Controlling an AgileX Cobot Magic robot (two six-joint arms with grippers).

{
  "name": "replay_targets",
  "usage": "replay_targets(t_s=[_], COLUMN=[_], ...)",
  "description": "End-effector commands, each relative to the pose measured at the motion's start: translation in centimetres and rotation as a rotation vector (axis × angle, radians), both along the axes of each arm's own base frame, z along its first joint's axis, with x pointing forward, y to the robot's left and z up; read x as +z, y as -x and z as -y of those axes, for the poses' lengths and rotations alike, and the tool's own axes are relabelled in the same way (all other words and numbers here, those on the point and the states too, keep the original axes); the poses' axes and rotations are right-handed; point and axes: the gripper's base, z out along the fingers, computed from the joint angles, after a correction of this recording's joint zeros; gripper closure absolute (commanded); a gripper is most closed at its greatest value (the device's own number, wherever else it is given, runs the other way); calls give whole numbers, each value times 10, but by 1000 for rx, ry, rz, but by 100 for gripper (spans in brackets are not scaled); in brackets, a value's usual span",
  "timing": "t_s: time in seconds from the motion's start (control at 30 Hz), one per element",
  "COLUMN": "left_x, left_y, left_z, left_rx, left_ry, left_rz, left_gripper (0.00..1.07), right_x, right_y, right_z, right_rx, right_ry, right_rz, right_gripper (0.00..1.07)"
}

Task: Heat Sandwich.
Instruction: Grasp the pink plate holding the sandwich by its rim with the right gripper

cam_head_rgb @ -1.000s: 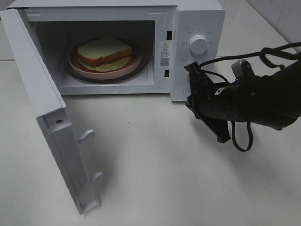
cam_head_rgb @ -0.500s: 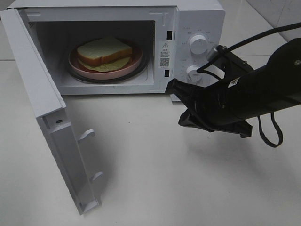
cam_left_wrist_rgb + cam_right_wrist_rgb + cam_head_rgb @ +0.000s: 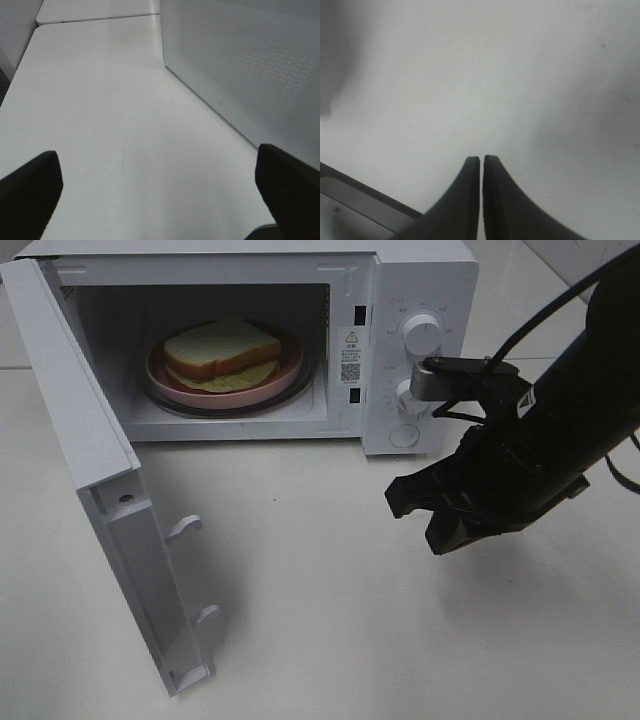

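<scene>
Sandwich (image 3: 222, 348) of two square white-bread slices with tan-orange crust and pale yellow-green filling lies on a round pink plate (image 3: 289, 370) inside the cavity of a boxy white microwave oven (image 3: 425, 280), as the high camera shows it. The oven's white hinged door (image 3: 80, 440) stands swung wide to the left of that view, its inner face turned to the right. A round white knob (image 3: 422, 335) sits high on the control panel to the right of the cavity. The black right gripper (image 3: 403, 502) hangs above the table in front of that panel, well apart from the sandwich, its tips pointing towards the left of the view; it holds nothing.

In the left wrist view, the black left gripper (image 3: 157, 170) has its jaws spread wide, one finger (image 3: 30, 192) at each lower corner of the picture, with bare table (image 3: 100, 100) between them. A white perforated metal side of the microwave (image 3: 240, 65) rises just beside.

In the right wrist view, the right gripper (image 3: 481, 160) has its two dark fingers (image 3: 465, 200) brought together, only a hairline slit between them and nothing in it, above the plain table (image 3: 495, 75).
</scene>
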Motion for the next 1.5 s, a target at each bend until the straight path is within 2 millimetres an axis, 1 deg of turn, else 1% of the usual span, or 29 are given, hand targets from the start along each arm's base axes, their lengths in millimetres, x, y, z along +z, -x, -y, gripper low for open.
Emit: replay_targets(t_s=[0.03, 0.1, 0.13, 0.17, 0.27, 0.3, 0.33, 0.4, 0.43, 0.47, 0.57, 0.6, 0.63, 0.67, 0.7, 0.83, 0.93, 0.97, 1.0, 1.07, 1.1, 1.13, 1.2, 1.23, 1.27, 1.3, 1.4, 1.5], left_x=[0, 0, 0, 0, 0, 0, 0, 0, 0, 0, 0, 0, 0, 0, 0, 0, 0, 0, 0, 0, 0, 0, 0, 0, 0, 0, 0, 0], left_y=[3, 3, 3, 3, 3, 3, 3, 3, 3, 3, 3, 3, 3, 3, 3, 3, 3, 3, 3, 3, 3, 3, 3, 3, 3, 3, 3, 3], left_z=[0, 0, 0, 0, 0, 0, 0, 0, 0, 0, 0, 0, 0, 0, 0, 0, 0, 0, 0, 0, 0, 0, 0, 0, 0, 0, 0, 0], left_rx=[-2, -2, -2, -2, -2, -2, -2, -2, -2, -2, -2, -2, -2, -2, -2, -2, -2, -2, -2, -2, -2, -2, -2, -2, -2, -2, -2, -2], left_ry=[3, 3, 3, 3, 3, 3, 3, 3, 3, 3, 3, 3, 3, 3, 3, 3, 3, 3, 3, 3, 3, 3, 3, 3, 3, 3, 3, 3], left_rz=[35, 35, 35, 35, 35, 35, 35, 35, 35, 35, 35, 35, 35, 35, 35, 35, 35, 35, 35, 35, 35, 35, 35, 35, 35, 35, 35, 35], left_gripper=[5, 5, 5, 5, 5, 5, 5, 5, 5, 5, 5, 5, 5, 5, 5, 5, 5, 5, 5, 5, 5, 5, 5, 5, 5, 5, 5, 5], right_x=[12, 17, 17, 22, 28, 28, 31, 31, 31, 31, 31, 31, 31, 31, 31, 31, 31, 31, 32, 32, 32, 32, 33, 33, 33, 33, 33, 33], right_y=[-4, -6, -6, -7, -9, -9, -10, -10, -10, -10, -12, -12, -12, -13, -14, -17, -19, -19, -20, -22, -22, -22, -24, -24, -24, -24, -24, -24], right_z=[4, 5, 5, 5, 5, 5, 4, 4, 4, 4, 6, 7, 7, 9, 10, 13, 13, 13, 13, 13, 12, 12, 12, 12, 12, 12, 12, 12], right_rx=[186, 307, 307, 442, 637, 637, 751, 869, 869, 1004, 1217, 1276, 1276, 1383, 1407, 1432, 1420, 1420, 1414, 1393, 1376, 1376, 1346, 1327, 1293, 1293, 1245, 1245], right_ry=[91, 131, 131, 169, 205, 205, 221, 238, 238, 257, 310, 329, 329, 375, 392, 443, 462, 462, 466, 478, 486, 486, 494, 491, 485, 485, 475, 475], right_rz=[35, 59, 59, 77, 113, 113, 146, 171, 171, 202, 253, 263, 263, 277, 278, 287, 310, 310, 315, 328, 337, 337, 344, 345, 343, 343, 333, 333], right_gripper=[100, 100, 100, 99, 99, 99, 98, 98, 98, 97, 96, 95, 95, 94, 93, 87, 79, 79, 69, 59, 50, 50, 41, 35, 25, 25, 12, 11])
